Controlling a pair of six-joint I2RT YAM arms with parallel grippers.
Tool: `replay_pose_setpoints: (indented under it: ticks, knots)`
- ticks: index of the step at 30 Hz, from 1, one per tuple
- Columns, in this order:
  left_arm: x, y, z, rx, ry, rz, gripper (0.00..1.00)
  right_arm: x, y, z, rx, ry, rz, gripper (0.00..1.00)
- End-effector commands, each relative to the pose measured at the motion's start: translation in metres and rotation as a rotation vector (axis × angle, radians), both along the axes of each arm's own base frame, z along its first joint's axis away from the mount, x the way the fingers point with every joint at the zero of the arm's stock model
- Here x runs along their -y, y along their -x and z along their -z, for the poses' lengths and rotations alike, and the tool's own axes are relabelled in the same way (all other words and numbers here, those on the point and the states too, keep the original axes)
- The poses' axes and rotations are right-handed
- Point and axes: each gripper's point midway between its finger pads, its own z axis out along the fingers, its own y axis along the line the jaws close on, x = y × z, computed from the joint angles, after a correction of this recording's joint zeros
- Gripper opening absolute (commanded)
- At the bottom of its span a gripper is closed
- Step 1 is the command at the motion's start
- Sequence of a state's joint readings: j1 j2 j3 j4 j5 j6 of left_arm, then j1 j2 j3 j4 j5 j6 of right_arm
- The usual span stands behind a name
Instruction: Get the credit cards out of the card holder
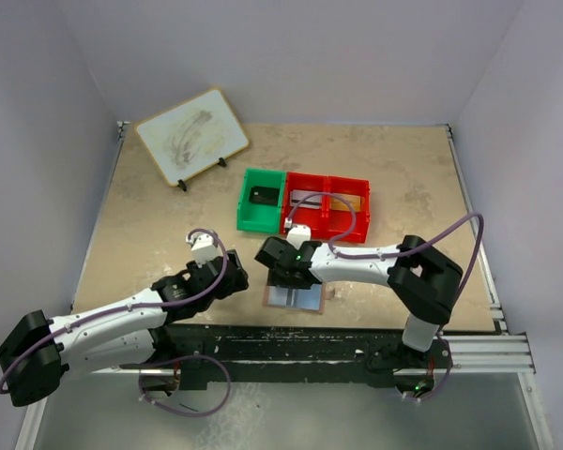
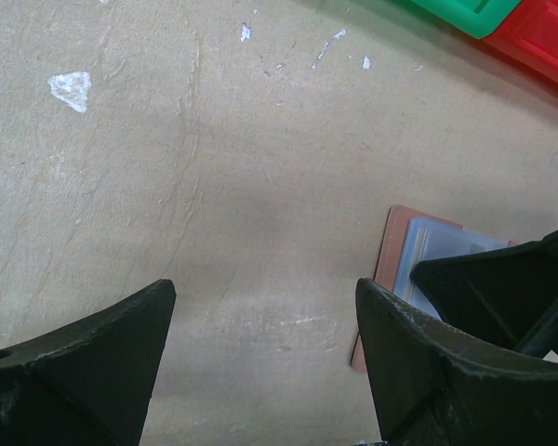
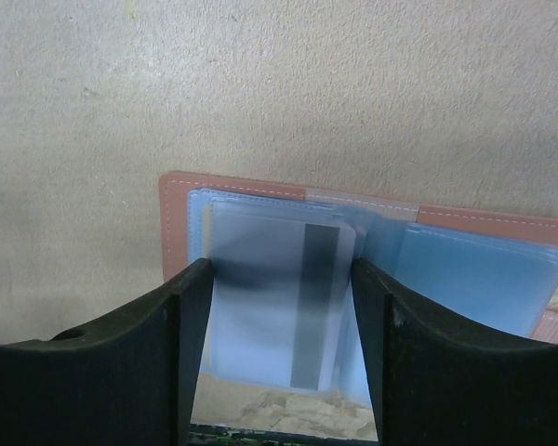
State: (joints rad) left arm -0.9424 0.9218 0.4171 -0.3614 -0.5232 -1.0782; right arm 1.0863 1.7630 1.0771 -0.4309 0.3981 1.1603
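One card holder (image 3: pixel 232 190) lies open and flat on the table (image 2: pixel 214 139), near the front edge and directly under the right gripper (image 3: pixel 281 279). Its outer skin is tan-pink leather with a line of pale stitching along the border. Inside are two pale blue panels with frosted, smooth plastic sleeves. One card (image 3: pixel 270 316) shows through the left sleeve, rectangular with rounded corners and one dark stripe down it.

The right gripper's two dark, blocky fingers stand partly apart, one on each side of that card and right at its edges. I cannot tell whether they pinch it.

The left gripper (image 2: pixel 265 297) is spread wide and holds nothing. It hangs over bare table just left of the holder.

The table is beige and stone-like, with faint cracks and a few white flecks. Behind the holder three plastic bins stand in a row, touching: one green (image 1: pixel 245 202) with one dark item in it, and two red (image 1: pixel 324 236). One pale board (image 1: pixel 192 136) leans on a stand in the far left corner.
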Motion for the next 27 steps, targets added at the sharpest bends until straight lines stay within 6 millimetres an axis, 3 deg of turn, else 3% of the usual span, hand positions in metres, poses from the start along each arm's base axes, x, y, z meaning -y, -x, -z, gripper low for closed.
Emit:
replay_pose_setpoints:
  ticks: [1, 4, 8, 16, 23, 27]
  knots:
    - [0.010, -0.008, -0.019, 0.038, 0.042, 0.008, 0.76, 0.008, 0.012, 0.016, -0.045, 0.010, -0.008, 0.64]
    - [0.013, -0.009, -0.018, 0.037, 0.049, 0.011, 0.76, -0.001, 0.011, 0.013, -0.041, -0.024, -0.032, 0.69]
    - [0.017, -0.009, -0.017, 0.027, 0.053, 0.021, 0.76, -0.005, 0.002, 0.011, -0.013, -0.007, -0.033, 0.70]
    - [0.018, -0.008, -0.017, 0.026, 0.059, 0.024, 0.75, 0.006, 0.008, 0.020, -0.032, 0.014, -0.009, 0.64]
    - [0.025, -0.009, -0.023, 0.040, 0.100, 0.039, 0.75, -0.021, 0.011, 0.012, -0.029, -0.158, -0.068, 0.63]
    - [0.042, -0.006, -0.034, 0.064, 0.214, 0.096, 0.72, -0.027, 0.010, 0.011, -0.027, -0.214, -0.068, 0.63]
